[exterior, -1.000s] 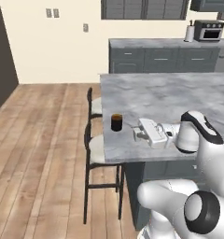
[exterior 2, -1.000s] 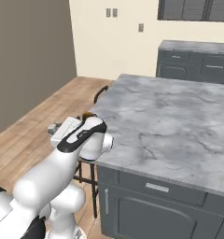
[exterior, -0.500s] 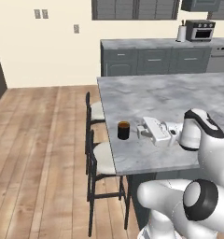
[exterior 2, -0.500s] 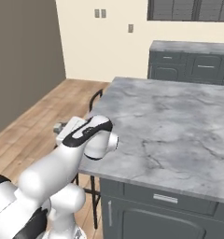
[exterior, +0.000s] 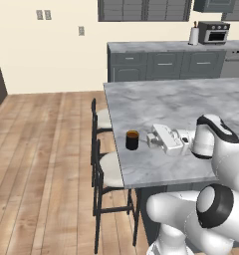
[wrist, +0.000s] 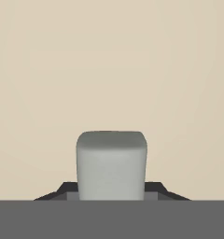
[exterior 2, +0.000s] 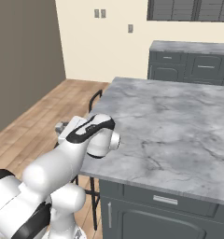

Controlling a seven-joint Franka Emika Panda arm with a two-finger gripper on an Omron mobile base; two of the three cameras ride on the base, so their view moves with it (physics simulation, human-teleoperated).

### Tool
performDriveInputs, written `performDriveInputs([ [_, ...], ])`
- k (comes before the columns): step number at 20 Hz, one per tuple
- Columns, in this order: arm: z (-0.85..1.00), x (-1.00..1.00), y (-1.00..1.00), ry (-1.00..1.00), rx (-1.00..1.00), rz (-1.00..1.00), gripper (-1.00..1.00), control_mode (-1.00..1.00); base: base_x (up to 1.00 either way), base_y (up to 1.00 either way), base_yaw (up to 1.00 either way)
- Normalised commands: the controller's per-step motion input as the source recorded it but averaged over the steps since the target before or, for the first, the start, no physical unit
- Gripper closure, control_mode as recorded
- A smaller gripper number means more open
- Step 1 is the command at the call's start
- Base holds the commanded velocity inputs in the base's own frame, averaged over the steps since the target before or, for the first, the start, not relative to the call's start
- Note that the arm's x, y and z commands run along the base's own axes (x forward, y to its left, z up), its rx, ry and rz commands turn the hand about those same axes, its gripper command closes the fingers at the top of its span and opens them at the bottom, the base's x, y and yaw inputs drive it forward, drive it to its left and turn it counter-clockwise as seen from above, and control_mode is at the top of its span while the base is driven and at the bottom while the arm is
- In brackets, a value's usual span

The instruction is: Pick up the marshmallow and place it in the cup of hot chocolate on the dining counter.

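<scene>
**Item: marshmallow in grip, short of the cup — hazards on the last stretch**

- Gripper [exterior: 152,139]: closed on the marshmallow [wrist: 111,165], which sits between the dark fingertips in the hand view, against plain cream wall. The hand lies roughly level above the dining counter [exterior: 191,107].
- Cup of hot chocolate [exterior: 132,140]: upright near the counter's stool-side edge, just beside the gripper and apart from it.
- Risk, drop: releasing before the block is over the rim would likely land it on the marble or the floor.
- Risk, knock: the cup stands close to the edge; a low sideways approach could tip or push it off.
- Risk, squeeze: the soft block may cling to a fingertip on release.
</scene>
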Motion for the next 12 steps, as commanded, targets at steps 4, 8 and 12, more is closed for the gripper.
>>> performDriveInputs([
  [4,0.00,0.44,0.00,0.03,0.00,0.00,1.00,-1.00,0.08,0.00,0.00],
  [8,0.04,0.62,-0.17,0.12,0.00,0.00,1.00,-1.00,0.00,0.00,0.00],
  [12,0.00,0.57,-0.52,0.13,0.00,0.00,1.00,-1.00,0.00,0.00,0.00],
])
